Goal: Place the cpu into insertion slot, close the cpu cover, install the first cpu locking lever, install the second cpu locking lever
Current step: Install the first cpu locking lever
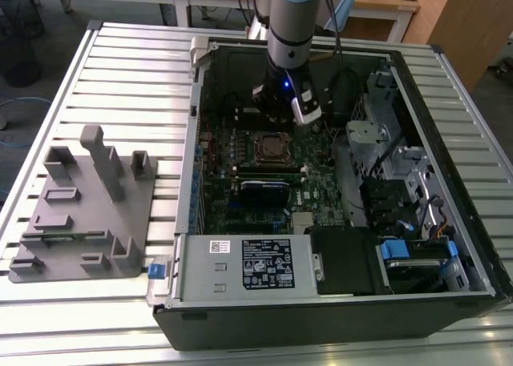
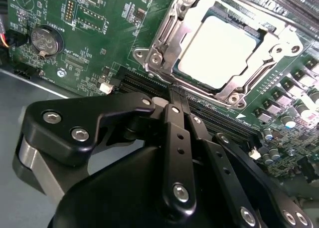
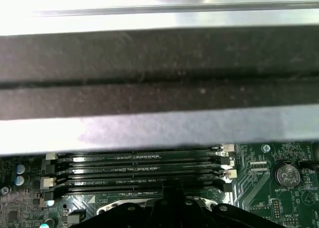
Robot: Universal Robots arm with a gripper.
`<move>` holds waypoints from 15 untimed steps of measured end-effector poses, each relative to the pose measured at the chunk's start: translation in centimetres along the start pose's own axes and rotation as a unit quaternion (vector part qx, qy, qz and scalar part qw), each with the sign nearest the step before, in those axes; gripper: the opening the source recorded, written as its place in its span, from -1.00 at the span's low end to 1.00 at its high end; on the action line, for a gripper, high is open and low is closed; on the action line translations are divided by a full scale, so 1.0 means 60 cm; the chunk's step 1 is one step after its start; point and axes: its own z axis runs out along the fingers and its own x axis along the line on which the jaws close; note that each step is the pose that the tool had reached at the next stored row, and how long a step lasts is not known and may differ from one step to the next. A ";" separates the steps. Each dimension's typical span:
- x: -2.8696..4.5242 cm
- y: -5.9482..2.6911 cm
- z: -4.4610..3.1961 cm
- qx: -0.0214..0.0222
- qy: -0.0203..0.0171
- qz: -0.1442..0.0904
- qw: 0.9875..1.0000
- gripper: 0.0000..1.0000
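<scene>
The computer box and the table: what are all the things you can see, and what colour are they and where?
Case: one, black, open on the table.
Table: one, silver, slatted, under everything.
Motherboard: one, green, inside the case.
Slot: one, silvery rim, middle of the motherboard.
Cpu: one, pale silver, seated in the slot.
Cover: one, silvery frame, down around the cpu.
Coin battery: one, silver, on the motherboard.
Grey fixture: one, on the table at the exterior view's left.
Arm: one, grey and blue, above the motherboard.
Gripper: one, black, shut, near the slot.

cpu (image 2: 217, 46) in insertion slot (image 2: 164, 36), cpu cover (image 2: 279, 48) over it, gripper (image 2: 174, 96) beside memory slots (image 3: 139, 170)
</scene>
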 end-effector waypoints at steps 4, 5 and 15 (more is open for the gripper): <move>0.000 0.000 0.001 0.000 -0.006 -0.001 1.000 -0.79; 0.000 0.000 0.000 0.000 -0.006 -0.001 1.000 -0.79; 0.000 0.000 0.001 0.000 -0.006 -0.001 1.000 -0.79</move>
